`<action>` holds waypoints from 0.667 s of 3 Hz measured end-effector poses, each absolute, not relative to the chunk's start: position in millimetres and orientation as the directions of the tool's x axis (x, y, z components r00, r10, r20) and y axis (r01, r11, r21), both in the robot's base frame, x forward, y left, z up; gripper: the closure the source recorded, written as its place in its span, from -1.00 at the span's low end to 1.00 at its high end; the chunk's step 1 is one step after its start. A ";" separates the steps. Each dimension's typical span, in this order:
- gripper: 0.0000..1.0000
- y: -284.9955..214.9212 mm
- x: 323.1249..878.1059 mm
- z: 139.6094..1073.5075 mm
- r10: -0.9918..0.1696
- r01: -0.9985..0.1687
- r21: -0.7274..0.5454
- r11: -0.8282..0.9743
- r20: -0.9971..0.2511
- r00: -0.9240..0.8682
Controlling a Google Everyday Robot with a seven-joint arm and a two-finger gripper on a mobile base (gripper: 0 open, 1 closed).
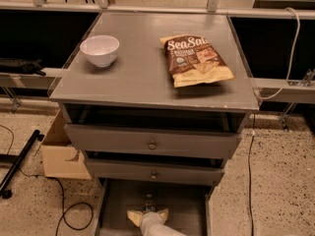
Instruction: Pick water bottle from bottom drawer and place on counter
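Down in bottom drawer [189, 208]: centre gripper [147, 215], splayed wide and empty, over water bottle [148, 202]; close gently midbody, lift clear of drawer fronts [197, 144] toward counter [142, 73].

Bowl [100, 49] left, chip bag [197, 60] right on counter [142, 80]; hand [147, 212] in bottom drawer [189, 208].

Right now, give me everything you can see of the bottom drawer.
The bottom drawer is the lowest of the cabinet, pulled out below the two knobbed drawer fronts. It is a wide, shallow grey tray with a flat, dull floor and low side walls, and it looks painted. Only its rear part shows, because the frame's lower edge cuts off the front. The gripper reaches down into its middle from that edge, low over the floor. Whether it touches the floor cannot be told.
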State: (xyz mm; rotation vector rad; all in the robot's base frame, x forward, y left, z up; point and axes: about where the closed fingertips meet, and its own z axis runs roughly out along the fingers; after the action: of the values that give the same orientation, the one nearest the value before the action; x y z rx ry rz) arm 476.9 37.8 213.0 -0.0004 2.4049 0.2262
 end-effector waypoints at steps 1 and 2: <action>-1.00 38.6 489.9 194.9 0.063 -0.042 0.151 0.988 -0.630 -0.774; -1.00 38.5 489.8 195.0 0.063 -0.042 0.151 0.988 -0.631 -0.773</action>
State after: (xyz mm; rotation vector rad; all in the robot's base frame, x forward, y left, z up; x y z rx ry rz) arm 489.8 38.5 195.0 0.0146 2.4465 0.2042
